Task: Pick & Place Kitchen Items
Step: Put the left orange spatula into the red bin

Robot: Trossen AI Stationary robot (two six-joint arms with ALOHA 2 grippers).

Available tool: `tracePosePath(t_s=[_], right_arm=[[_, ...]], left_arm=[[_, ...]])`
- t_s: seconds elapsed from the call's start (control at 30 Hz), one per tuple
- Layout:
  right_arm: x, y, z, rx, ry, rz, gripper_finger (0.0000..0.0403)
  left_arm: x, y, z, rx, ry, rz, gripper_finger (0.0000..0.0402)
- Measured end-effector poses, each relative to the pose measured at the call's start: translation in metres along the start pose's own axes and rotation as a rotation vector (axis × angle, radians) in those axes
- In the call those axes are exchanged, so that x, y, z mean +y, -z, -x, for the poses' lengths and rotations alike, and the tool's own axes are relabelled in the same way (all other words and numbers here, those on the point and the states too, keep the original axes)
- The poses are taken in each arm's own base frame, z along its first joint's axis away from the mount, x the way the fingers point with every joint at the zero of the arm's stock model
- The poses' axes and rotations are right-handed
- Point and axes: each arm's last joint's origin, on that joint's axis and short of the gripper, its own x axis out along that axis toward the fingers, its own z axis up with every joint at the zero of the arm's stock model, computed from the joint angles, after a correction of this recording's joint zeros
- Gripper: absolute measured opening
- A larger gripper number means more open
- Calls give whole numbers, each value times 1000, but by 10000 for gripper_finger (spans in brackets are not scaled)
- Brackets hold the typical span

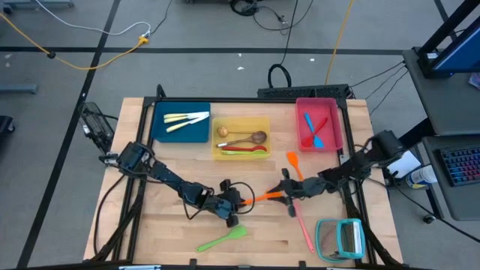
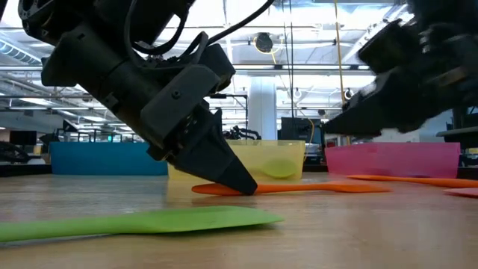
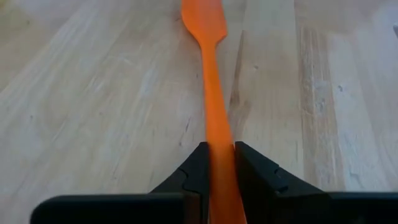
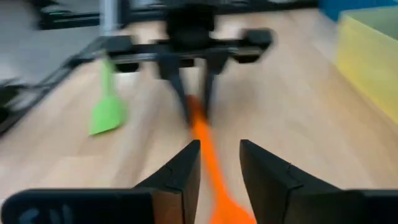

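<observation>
looks like a handoff step — the orange spatula lies mid-table, clamped at its handle end by the left gripper; the right gripper is part open above it, not pinching. next, a clean lift toward a tray is probably needed.

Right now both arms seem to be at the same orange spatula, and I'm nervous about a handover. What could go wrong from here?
1. The left gripper is shut on the orange spatula at its handle while the right gripper hovers part open above the other end; if the two arms pull against each other, the spatula could bend or slip.
2. The green spatula lies close by the left gripper; a low swing might knock it.
</observation>
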Motion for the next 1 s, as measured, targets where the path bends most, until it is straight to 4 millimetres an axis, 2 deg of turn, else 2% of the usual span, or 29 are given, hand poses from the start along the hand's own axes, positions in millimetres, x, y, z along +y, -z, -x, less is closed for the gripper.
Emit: tracePosePath(t_s=[0.17,0.37,0.6,0.8,1.0], right_arm=[[-1,10,-10,57,62,-15,129],[-5,19,-3,134,82,-32,153],[-15,31,8,216,141,-163,169],[-25,31,8,208,179,-228,171],[-28,30,7,227,129,-436,171]], left_arm=[[0,0,0,-3,4,-20,72],[0,0,0,-6,5,-19,77],[-1,-1,0,-18,-8,-21,69],[-1,-2,0,-38,-31,-35,68],[0,-3,0,-81,-99,-84,67]])
